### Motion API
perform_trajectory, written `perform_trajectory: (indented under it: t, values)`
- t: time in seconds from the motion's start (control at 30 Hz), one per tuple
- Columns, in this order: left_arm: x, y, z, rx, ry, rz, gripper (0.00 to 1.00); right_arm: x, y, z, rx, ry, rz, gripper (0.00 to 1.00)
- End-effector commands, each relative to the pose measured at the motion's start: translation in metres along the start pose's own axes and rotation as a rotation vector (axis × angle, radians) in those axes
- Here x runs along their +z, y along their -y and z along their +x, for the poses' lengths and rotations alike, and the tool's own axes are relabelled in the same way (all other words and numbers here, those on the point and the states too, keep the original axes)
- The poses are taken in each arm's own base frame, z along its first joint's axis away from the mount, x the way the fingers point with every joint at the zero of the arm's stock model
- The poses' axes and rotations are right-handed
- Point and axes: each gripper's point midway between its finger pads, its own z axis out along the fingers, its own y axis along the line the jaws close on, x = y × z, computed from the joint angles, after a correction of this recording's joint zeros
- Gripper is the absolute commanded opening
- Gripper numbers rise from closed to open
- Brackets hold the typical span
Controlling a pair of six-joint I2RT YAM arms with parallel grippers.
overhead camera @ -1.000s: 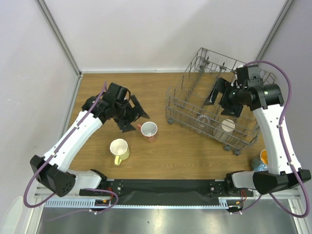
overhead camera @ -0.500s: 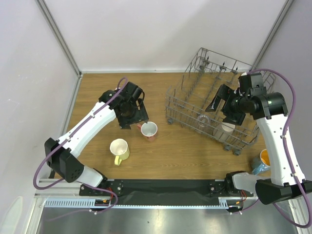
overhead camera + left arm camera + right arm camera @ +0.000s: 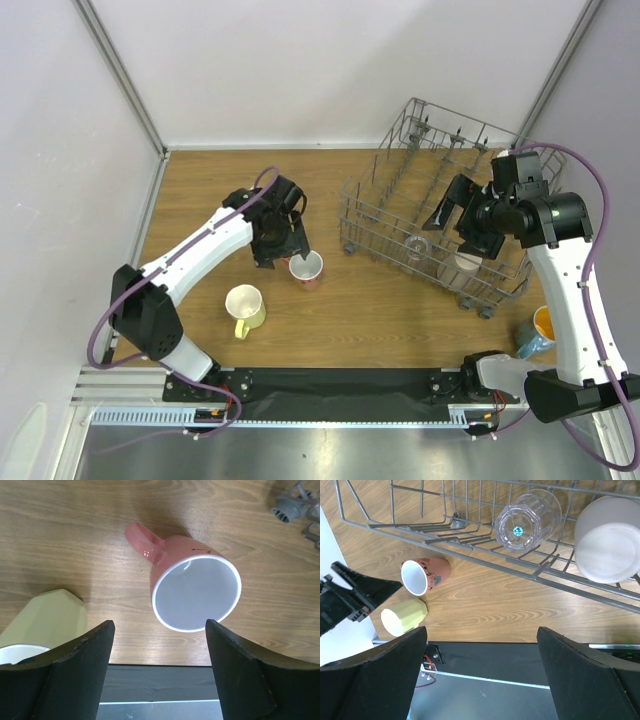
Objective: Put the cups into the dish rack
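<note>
Salmon-pink mug [image 3: 195,595] upright just ahead of wide-spread left pincer [image 3: 158,626], apart.

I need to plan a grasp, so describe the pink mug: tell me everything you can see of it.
The salmon-pink mug stands upright on the wooden table, mouth up and empty. It looks like glossy ceramic, white inside, with one loop handle pointing away from the dish rack. A small dark mark sits on its outside near the rim. Nothing touches it: the open left gripper hovers just short of its rim, and the pale yellow mug stands apart nearby.
</note>
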Motion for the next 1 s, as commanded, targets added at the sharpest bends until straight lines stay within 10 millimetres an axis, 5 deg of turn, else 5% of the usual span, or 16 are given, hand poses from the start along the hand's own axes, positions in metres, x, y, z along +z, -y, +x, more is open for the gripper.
perform_trajectory:
  t: [0.0, 0.47, 0.67, 0.83, 0.97]
  values:
    - [0.011, 0.009, 0.006, 0.018, -0.032, 0.023, 0.79, -0.008, 0.003, 0.001, -0.010, 0.020, 0.009, 1.00]
    - [0.044, 0.015, 0.016, 0.023, -0.127, 0.005, 0.68, -0.009, 0.000, -0.007, -0.035, 0.037, 0.010, 1.00]
    - [0.051, 0.018, 0.024, 0.010, -0.186, 0.047, 0.38, -0.008, 0.000, -0.009, -0.033, 0.043, 0.011, 1.00]
    - [0.049, 0.018, 0.022, 0.023, -0.182, 0.065, 0.30, -0.005, -0.003, -0.010, -0.027, 0.036, 0.002, 1.00]
    - [0.044, 0.016, 0.019, 0.026, -0.175, 0.095, 0.13, -0.002, -0.006, -0.008, -0.021, 0.021, -0.017, 1.00]
